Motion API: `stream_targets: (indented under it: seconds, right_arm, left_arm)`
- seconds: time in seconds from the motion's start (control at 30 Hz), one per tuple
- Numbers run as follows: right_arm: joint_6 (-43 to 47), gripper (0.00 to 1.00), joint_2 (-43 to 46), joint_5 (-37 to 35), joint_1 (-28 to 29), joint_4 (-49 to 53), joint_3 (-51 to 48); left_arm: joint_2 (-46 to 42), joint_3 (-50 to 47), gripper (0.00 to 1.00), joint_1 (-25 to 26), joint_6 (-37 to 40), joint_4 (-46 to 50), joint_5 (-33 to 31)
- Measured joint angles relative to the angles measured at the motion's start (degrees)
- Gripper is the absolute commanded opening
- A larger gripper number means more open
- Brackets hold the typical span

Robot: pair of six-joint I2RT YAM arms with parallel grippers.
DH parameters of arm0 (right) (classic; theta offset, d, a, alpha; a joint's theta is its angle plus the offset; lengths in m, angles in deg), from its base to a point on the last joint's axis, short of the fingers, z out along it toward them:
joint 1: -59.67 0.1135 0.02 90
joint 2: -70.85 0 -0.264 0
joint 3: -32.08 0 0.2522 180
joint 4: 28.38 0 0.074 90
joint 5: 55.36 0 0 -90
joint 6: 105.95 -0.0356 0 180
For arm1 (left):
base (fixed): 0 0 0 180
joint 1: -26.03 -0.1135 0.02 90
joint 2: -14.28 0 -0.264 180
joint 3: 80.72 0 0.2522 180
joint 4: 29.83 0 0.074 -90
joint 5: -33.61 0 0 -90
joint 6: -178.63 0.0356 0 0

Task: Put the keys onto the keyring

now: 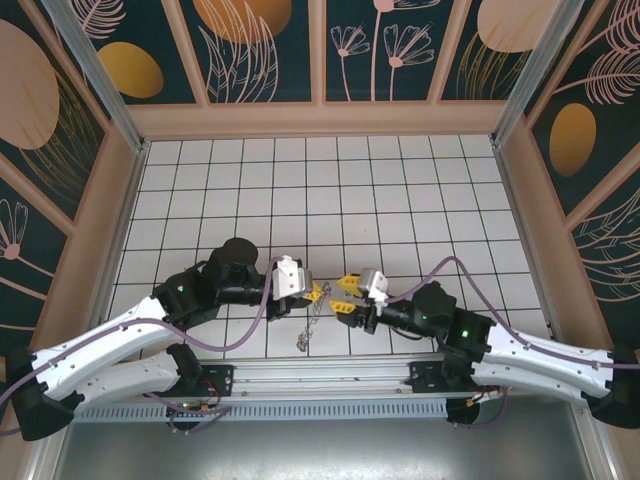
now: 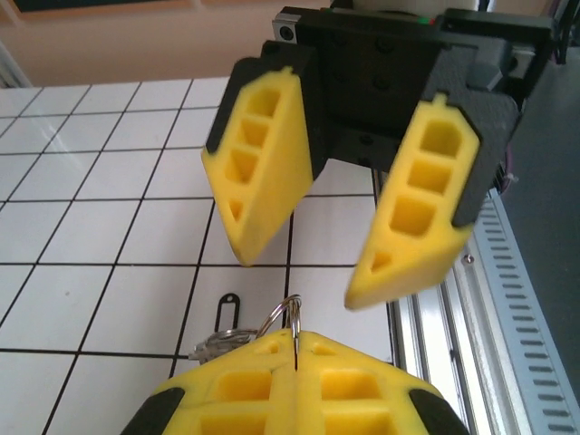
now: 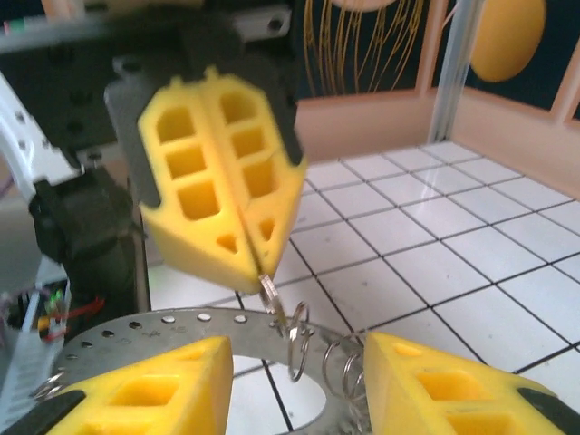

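Left hand (image 2: 294, 343) clamped shut on one small wire loop of the floppy grey metal keyring (image 3: 159, 328), held over the white tiled surface (image 1: 400, 200).

The ring is a flat, hole-punched band fringed with small wire loops, and it dangles below that hand. Right hand (image 3: 297, 352) faces it, fingers partly spread and gripping nothing, with the band passing between them. A tiny dark oblong piece shows beside the held wire loop.

White-shelled arms (image 1: 100, 352), black at joints and wrists. Purple cables (image 1: 452, 259) alongside. Yellow wedge fingers (image 2: 263, 172), cut with square hollows, on black mounts (image 2: 381, 82) with small screws (image 2: 288, 33). Green light (image 1: 461, 332) on right arm (image 1: 540, 350).
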Motion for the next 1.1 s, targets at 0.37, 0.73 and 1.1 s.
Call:
stream_targets:
  seconds: [0.37,0.73,1.1]
  right_arm:
    - [4.0,0.41,-3.5,-5.0,3.8,4.7,2.6]
    - [6.0,0.26,-5.2,-6.5,4.3,6.0,3.2]
    - [6.4,0.29,-7.9,-4.8,4.3,5.9,3.2]
  left_arm:
    - [3.5,3.4,0.0,0.0,2.7,7.0,-1.0]
    - [6.0,4.1,0.0,0.0,4.2,11.6,-0.6]
    - [6.8,4.9,0.0,0.0,5.1,12.1,0.5]
